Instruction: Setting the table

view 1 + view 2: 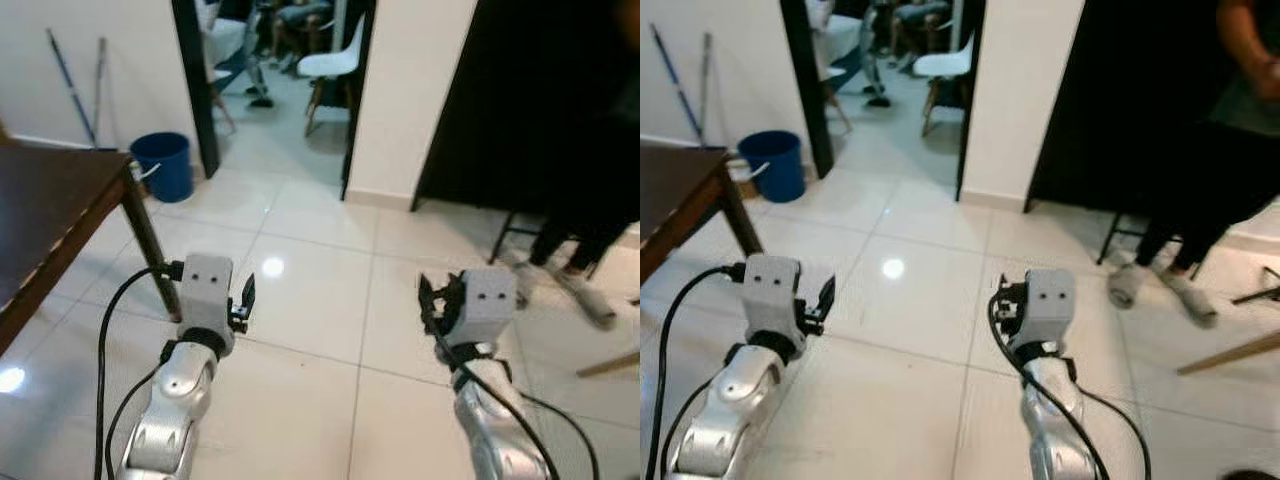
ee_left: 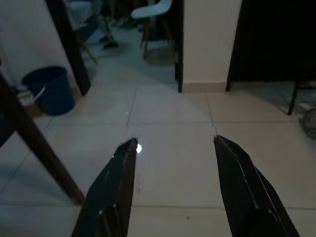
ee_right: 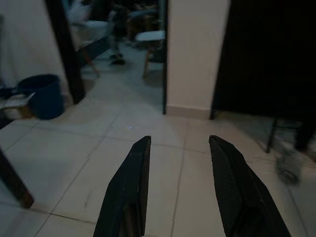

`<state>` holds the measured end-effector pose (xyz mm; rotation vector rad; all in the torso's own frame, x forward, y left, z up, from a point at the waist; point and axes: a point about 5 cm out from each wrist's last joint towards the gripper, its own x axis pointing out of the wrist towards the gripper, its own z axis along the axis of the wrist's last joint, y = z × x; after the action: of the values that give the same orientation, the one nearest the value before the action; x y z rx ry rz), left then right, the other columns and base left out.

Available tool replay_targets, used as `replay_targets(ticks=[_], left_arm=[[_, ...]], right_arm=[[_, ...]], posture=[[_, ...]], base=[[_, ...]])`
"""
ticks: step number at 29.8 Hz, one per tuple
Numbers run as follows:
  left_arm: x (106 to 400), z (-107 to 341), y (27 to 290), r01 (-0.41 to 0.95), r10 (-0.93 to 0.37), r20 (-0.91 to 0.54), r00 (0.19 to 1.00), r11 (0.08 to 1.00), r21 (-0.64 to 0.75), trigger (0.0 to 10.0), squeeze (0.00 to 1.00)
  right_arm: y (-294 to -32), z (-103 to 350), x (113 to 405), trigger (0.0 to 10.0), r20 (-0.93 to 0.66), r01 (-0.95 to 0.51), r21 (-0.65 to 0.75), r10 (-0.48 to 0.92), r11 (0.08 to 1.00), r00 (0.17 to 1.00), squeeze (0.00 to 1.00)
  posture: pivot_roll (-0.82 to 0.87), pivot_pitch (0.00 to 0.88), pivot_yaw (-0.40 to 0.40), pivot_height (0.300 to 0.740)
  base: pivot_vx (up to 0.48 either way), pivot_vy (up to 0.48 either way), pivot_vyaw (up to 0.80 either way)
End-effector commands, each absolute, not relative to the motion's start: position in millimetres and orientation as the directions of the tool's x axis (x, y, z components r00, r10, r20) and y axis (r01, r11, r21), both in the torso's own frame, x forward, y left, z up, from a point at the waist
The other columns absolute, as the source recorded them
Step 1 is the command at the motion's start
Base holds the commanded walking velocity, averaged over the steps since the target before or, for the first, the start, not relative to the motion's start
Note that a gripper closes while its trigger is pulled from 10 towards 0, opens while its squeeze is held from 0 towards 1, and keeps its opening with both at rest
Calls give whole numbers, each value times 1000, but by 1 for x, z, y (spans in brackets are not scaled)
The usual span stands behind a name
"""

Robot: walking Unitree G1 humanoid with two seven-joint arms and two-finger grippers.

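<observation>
Blue bucket [image 1: 163, 165] beside dark table [image 1: 45, 215].

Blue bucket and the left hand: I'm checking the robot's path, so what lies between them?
In the left eye view, the dark table's leg and white floor tiles lie between the blue bucket and the left hand.

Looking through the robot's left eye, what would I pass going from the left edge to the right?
Brown table → blue bucket → left gripper → white chair → right gripper → person's legs.
</observation>
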<state>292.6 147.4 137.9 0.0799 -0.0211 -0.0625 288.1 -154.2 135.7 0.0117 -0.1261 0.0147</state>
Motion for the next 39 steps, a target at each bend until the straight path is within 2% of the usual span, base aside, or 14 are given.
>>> replay_targets(ticks=[1,39], left_arm=[[291,132,148,60,-59,-7,998,994,87,10000,0],[292,132,146,70,-70,-2,998,994,86,10000,0]], right_arm=[[-154,131,287,10000,106,-15,5,15,1000,994,0],[-155,132,289,10000,109,-22,-5,22,1000,994,0]], posture=[[-50,0,70,740],[-53,0,67,740]], base=[[0,0,-800],[0,0,-800]])
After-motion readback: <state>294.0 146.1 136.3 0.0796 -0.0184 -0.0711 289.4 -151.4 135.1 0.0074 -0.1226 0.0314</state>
